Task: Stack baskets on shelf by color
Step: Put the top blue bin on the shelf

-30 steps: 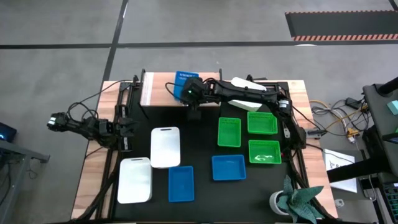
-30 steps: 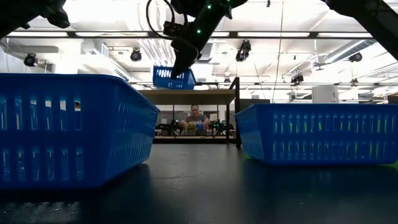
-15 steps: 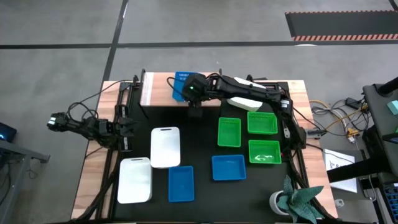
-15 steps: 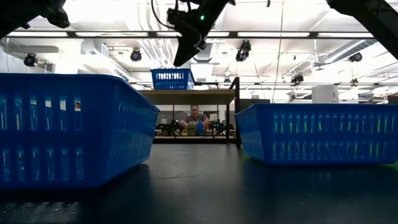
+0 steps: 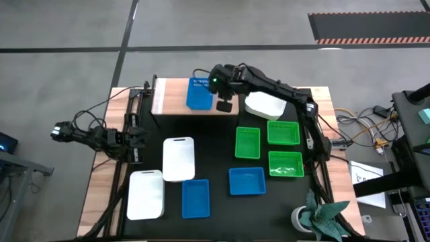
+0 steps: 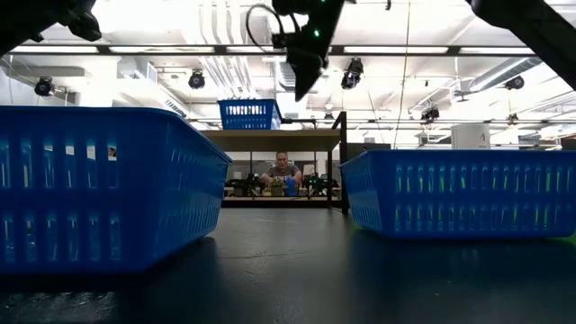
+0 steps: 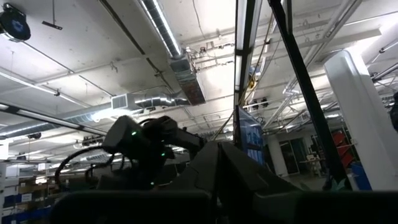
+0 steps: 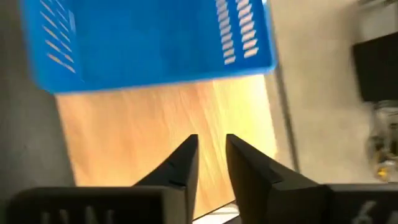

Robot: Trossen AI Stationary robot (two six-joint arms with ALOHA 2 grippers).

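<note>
A blue basket (image 5: 199, 94) (image 8: 149, 43) sits flat on its bottom on the wood-grain shelf (image 5: 168, 101) (image 6: 270, 139) at the table's far edge. My right gripper (image 5: 213, 86) (image 8: 212, 142) hovers above the shelf, just right of that basket. It slants downward and is open by a narrow gap, with only bare shelf top showing between the fingers. Two blue baskets (image 5: 246, 181) (image 5: 195, 199), several green ones (image 5: 247, 142) and white ones (image 5: 179, 158) lie on the black tabletop. My left gripper (image 5: 138, 140) (image 7: 217, 155) waits shut at the table's left edge.
A white basket (image 5: 263, 105) lies under my right arm beside the shelf's right end. The two blue baskets on the table (image 6: 99, 184) (image 6: 459, 191) fill the low view's foreground. A plant pot (image 5: 316, 216) stands at the near right corner. A person (image 6: 283, 171) sits far behind the table.
My right gripper has let go of the blue basket, which was tilted above the shelf and now rests flat on it. The gripper has then risen and drawn away toward the table's right, tipping further downward.
</note>
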